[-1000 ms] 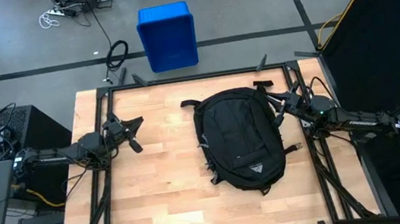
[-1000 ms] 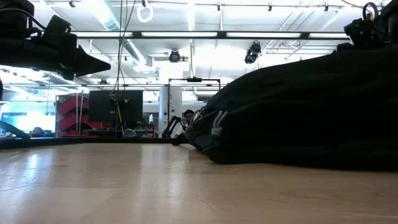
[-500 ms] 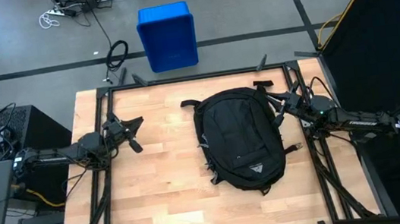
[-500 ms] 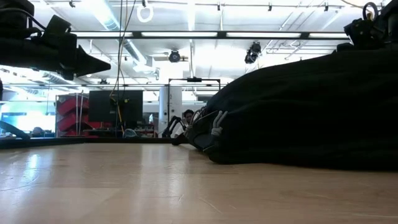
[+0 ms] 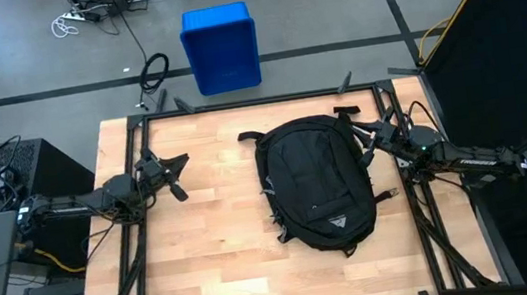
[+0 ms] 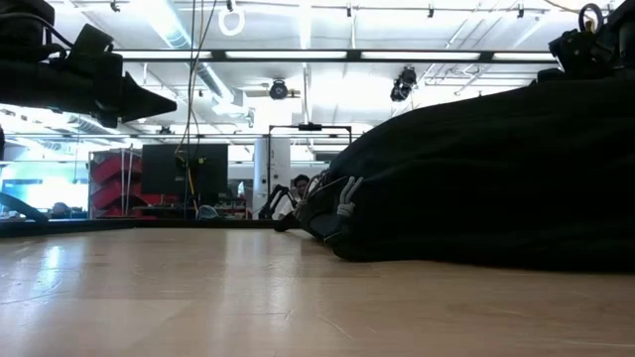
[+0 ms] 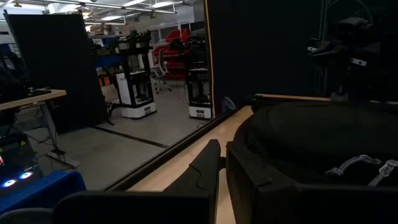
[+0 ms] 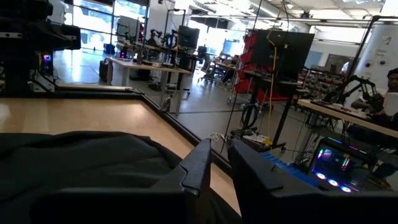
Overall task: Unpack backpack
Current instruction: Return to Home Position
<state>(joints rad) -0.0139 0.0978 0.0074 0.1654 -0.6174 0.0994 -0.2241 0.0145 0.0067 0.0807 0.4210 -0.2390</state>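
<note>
The black backpack [image 5: 313, 184] lies flat on the wooden table [image 5: 206, 255], right of the middle, with its small white logo toward the near edge. It fills the right of the low view [image 6: 476, 178] and shows in both wrist views [image 7: 311, 137] [image 8: 74, 155]. My left gripper [image 5: 177, 178] [image 7: 221, 152] hovers shut and level at the table's left side, pointing toward the backpack and well apart from it. My right gripper [image 5: 364, 143] [image 8: 219, 152] hovers shut beside the backpack's far right edge, above the fabric and holding nothing.
A blue plastic bin [image 5: 220, 47] stands on the floor beyond the table's far edge, with cables [image 5: 154, 72] beside it. A black box [image 5: 30, 171] sits left of the table. Bare wood lies left of and in front of the backpack. A person [image 8: 392, 87] shows in the room behind.
</note>
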